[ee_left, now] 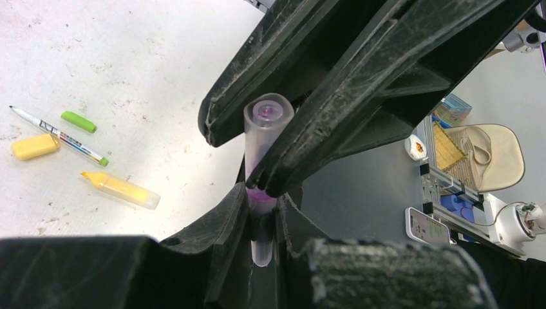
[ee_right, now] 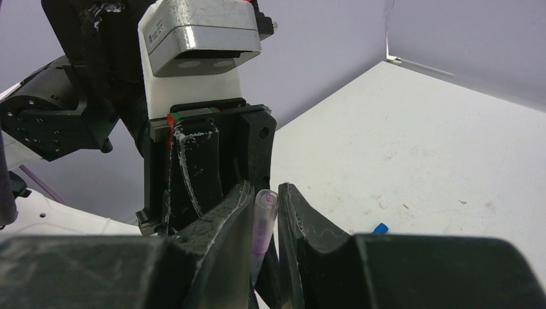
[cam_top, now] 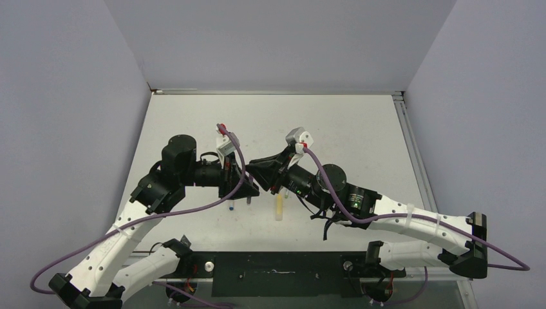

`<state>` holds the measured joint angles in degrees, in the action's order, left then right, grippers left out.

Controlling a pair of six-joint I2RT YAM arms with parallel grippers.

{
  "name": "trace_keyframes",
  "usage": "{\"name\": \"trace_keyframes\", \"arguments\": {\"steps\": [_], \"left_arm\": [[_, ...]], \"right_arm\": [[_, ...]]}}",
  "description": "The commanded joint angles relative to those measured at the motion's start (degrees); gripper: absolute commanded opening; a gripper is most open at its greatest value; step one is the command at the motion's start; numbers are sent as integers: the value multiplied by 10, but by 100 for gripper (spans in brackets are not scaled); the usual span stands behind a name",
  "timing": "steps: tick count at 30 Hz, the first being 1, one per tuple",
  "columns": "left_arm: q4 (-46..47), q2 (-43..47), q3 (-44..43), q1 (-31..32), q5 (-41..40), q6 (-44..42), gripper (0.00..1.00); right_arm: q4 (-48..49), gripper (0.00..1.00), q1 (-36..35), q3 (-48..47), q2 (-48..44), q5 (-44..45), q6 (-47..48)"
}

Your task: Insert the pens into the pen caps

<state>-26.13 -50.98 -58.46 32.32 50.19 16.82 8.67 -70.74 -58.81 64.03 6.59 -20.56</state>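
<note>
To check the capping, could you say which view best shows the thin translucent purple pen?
Left wrist: the thin translucent purple pen runs nearly whole down mid-frame. Right wrist shows only its upper end; top external hides it.

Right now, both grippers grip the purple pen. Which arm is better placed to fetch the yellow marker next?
Probably the right: in the top view the yellow marker lies beside its wrist, rightward of both grippers. The right gripper must first leave the purple pen to the left gripper.
</note>
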Motion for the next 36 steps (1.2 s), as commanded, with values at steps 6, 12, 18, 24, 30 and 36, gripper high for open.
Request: {"name": "trace_keyframes", "arguments": {"steps": [6,12,18,24,30,36], "left_arm": [[199,-7,-111,-21,-117,6,0],[204,-21,-131,-22,-117,4,0],[196,-35,-163,-23,-121,-5,0],[199,-39,-168,-27,-109,1,0],[237,-21,-92,-26,-68,50,0],[230,10,-23,-25,-45,64,0]], "right_arm": [[-219,5,-47,68,34,-182,-18],[-218,5,-57,78,32,-184,-25],[-221,5,-71,83,33,-181,-27],[-222,5,-75,79,22,-156,-31],[-222,5,-76,34,18,-111,-33],[-224,5,-76,-22,35,-90,-23]]}}
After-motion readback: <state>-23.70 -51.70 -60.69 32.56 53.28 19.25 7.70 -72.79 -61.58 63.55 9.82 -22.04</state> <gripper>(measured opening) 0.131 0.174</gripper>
